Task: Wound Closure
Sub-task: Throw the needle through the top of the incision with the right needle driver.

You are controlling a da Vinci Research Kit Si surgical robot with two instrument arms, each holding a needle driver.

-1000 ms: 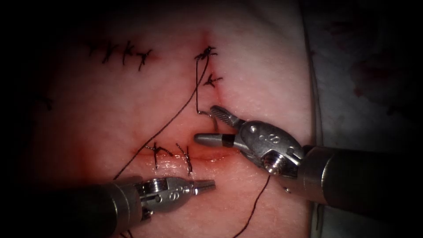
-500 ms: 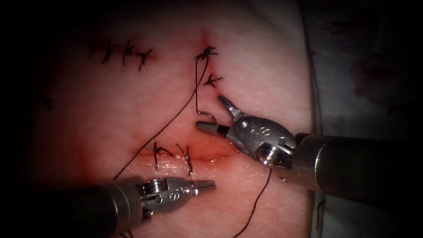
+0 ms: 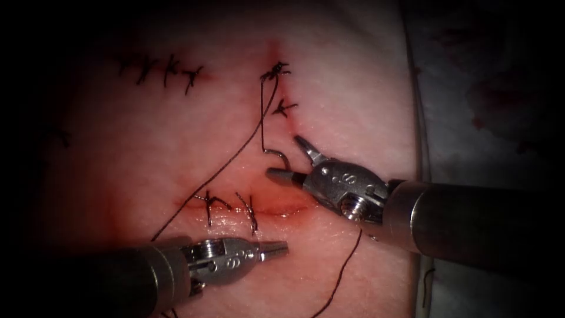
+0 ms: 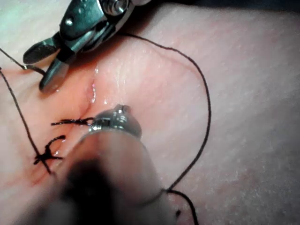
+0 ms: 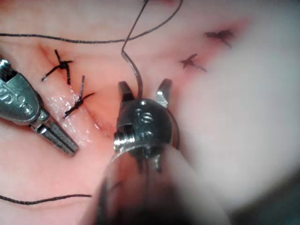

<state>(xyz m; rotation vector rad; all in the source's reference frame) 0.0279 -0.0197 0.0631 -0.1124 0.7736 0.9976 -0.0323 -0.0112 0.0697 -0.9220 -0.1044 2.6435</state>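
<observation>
Across the bench lay the tissue (image 3: 147, 147), pale pink pork belly with a cut (image 3: 276, 207) running level and bending upward, its lips wet with red fluid (image 3: 282, 213). 2 dark stitches (image 3: 229, 209) crossed the level part at the left and 2 knots (image 3: 276, 88) sat on the upright part. From the right came the right arm's tool (image 3: 288, 158), the larger of the 2 in the endoscope view, its jaws spread wide and holding nothing, straddling the needle (image 3: 276, 154). From the lower left came the left arm's tool (image 3: 276, 247), jaws closed and empty, lying just below the cut and well apart from the needle. The needle stood in the tissue inside the bend of the cut, only a short hooked arc showing above the surface. The thread (image 3: 223, 168) ran from its top up to the upper knot, then slanted down to the lower left. Since 1 second earlier the right tool had shifted slightly up, so that the needle sat between its jaws; the left tool had stayed put.
</observation>
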